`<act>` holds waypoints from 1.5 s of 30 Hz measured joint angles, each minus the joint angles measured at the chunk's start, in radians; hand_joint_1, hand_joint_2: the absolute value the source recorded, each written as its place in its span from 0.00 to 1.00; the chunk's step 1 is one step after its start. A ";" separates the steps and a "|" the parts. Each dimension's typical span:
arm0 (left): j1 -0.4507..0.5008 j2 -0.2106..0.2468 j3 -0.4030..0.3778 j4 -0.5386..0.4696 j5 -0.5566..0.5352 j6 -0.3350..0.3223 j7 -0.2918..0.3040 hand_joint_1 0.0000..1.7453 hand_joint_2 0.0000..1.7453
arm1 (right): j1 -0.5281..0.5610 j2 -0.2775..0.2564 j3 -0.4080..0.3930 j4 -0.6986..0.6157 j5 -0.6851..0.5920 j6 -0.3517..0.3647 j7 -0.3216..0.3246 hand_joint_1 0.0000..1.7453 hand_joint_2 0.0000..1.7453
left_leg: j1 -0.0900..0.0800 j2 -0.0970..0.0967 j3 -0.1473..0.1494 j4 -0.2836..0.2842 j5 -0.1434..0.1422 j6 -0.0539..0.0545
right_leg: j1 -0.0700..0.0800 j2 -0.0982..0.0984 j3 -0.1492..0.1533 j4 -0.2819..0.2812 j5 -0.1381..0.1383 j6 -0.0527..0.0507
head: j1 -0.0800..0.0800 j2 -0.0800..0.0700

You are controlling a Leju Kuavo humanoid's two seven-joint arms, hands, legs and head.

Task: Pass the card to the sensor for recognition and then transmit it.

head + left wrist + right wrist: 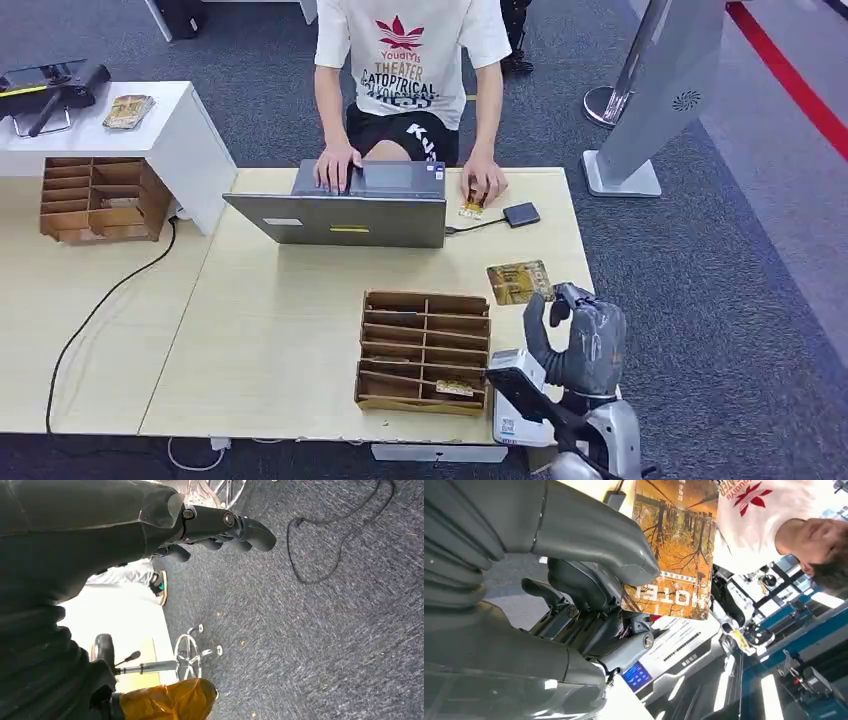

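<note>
An orange-brown card printed "HOTEL" is pinched by my right hand above the right side of the pale wooden table. In the right wrist view the thumb presses on the card while darker fingers back it from behind. The small black sensor lies on the table beyond the card, cabled to a grey laptop. My left hand hangs over dark carpet, fingers loosely bent and holding nothing.
A person in a white T-shirt sits across the table, one hand on the laptop, the other by a small card near the sensor. A wooden card rack stands left of my right hand. A second rack is at far left.
</note>
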 joint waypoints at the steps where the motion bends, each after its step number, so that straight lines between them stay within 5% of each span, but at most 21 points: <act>1: 0.000 0.000 0.000 0.000 0.000 0.000 0.000 0.00 1.00 | 0.001 0.000 -0.002 -0.004 -0.007 -0.001 -0.008 1.00 1.00 | 0.000 0.000 0.000 0.000 0.000 0.000 | 0.000 0.000 0.000 0.000 0.000 0.000 | 0.000 0.000; 21: -0.001 0.000 0.000 0.000 -0.053 -0.001 -0.004 0.00 1.00 | -0.073 0.003 0.003 -0.022 0.047 0.014 -0.005 1.00 1.00 | 0.000 0.000 0.000 0.000 0.000 0.000 | 0.000 0.000 0.000 0.000 0.000 0.000 | 0.000 0.000; 31: -0.015 0.000 -0.001 0.000 -0.183 -0.032 0.006 0.00 1.00 | -0.340 0.023 0.088 0.134 0.221 0.115 0.096 1.00 1.00 | 0.000 0.000 0.000 0.000 0.002 -0.001 | 0.000 0.000 0.001 0.001 0.001 -0.001 | 0.000 0.000; 45: -0.042 -0.001 -0.002 0.000 -0.279 -0.069 0.026 0.00 1.00 | -0.575 0.072 0.195 0.392 0.334 0.208 0.138 1.00 1.00 | 0.000 0.000 0.000 0.000 0.002 -0.001 | 0.000 0.000 0.000 0.001 0.001 -0.001 | 0.000 0.000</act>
